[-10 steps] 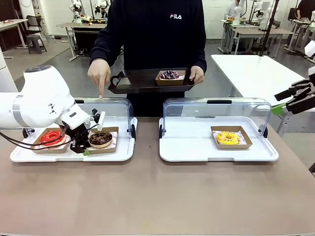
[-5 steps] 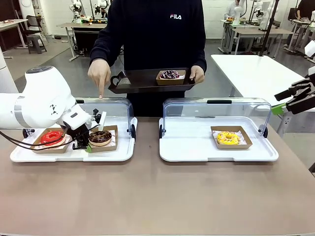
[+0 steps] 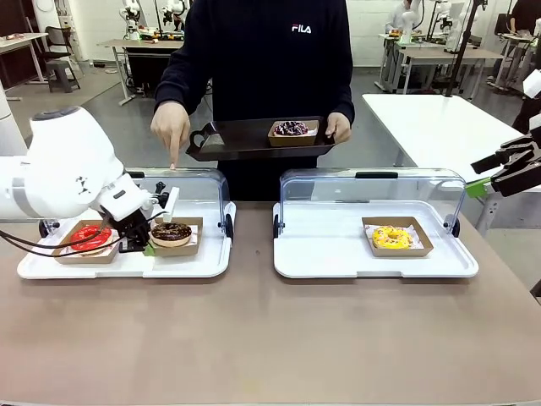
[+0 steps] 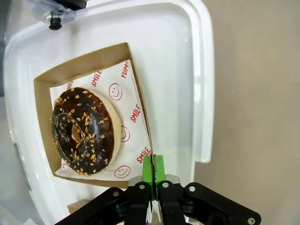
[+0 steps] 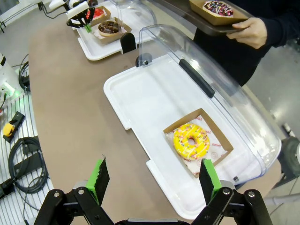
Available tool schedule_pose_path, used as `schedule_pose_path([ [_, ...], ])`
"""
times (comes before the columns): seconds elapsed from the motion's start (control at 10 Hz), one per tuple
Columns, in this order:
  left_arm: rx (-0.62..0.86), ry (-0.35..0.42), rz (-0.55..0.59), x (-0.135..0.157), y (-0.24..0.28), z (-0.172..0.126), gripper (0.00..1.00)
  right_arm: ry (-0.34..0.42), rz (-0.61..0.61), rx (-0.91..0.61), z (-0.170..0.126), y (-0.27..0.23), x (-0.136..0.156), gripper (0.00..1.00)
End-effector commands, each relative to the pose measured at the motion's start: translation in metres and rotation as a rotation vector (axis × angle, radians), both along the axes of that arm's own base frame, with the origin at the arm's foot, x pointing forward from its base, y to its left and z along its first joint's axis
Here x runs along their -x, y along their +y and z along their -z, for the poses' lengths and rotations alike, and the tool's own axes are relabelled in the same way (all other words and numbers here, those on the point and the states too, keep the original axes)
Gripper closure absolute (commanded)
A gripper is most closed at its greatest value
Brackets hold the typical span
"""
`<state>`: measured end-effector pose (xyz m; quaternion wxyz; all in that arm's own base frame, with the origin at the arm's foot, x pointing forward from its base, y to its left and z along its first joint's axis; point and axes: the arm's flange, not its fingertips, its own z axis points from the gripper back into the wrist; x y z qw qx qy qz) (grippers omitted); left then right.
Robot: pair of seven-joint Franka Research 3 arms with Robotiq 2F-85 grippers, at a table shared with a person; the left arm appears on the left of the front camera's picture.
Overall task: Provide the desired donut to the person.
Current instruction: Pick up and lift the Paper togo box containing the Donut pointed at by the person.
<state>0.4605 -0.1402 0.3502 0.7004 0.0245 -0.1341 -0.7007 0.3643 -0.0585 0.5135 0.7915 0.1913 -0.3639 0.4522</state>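
1. Two red words repeat on the paper [image 4: 133,110] under the chocolate donut [image 4: 83,130]: "SMILE" and "YUM". The second is cut short by the wall of the cardboard box [image 4: 41,117]. Smiley faces sit among them.
2. We read "FILA" in a white logo [image 3: 302,28] on the chest of the person [image 3: 270,68] at the far side of the table [image 3: 254,338].
3. We see the chocolate donut lying flat, hole upward, in its box on the left white tray [image 3: 211,258], just beside a red donut [image 3: 89,237]. Being round, it shows no long axis.
4. We find the left gripper [image 4: 153,164] pinched onto one side wall of the box near a corner, its green pads meeting on the cardboard.
5. We see the right gripper [image 5: 153,165] holding nothing, its jaws spread wide, near the yellow donut [image 5: 191,140].
6. We note the person's hand [image 3: 172,127] pointing a finger down at the clear lid [image 3: 190,182] behind the chocolate donut.
7. We cannot tell whether the box is lifted off the tray, and the left arm [image 3: 59,169] hides part of the red donut's box.
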Motion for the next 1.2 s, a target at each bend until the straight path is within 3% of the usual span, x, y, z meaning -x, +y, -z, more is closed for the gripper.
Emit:
schedule_pose_path([
  [0.0,-0.033,-0.043,0.059,0.044,0.013,-0.024,1.00,-0.004,-0.014,-0.002,0.002,-0.002,0.001,0.00],
  [0.4,0.063,-0.097,0.121,0.131,0.033,-0.074,1.00,-0.004,-0.014,-0.002,0.002,-0.002,0.001,0.00],
  [0.6,0.137,-0.155,0.034,0.165,0.042,-0.117,1.00,-0.004,-0.014,-0.002,0.002,-0.002,0.001,0.00],
  [0.9,0.138,-0.198,0.005,0.166,0.043,-0.159,1.00,-0.004,-0.014,-0.002,0.002,-0.002,0.001,0.00],
  [1.0,0.137,-0.112,0.056,0.148,0.044,-0.156,1.00,-0.004,-0.014,-0.002,0.002,-0.002,0.001,0.00],
  [1.1,0.158,-0.186,0.018,0.142,0.039,-0.185,1.00,-0.004,-0.014,-0.002,0.002,-0.002,0.001,0.00],
])
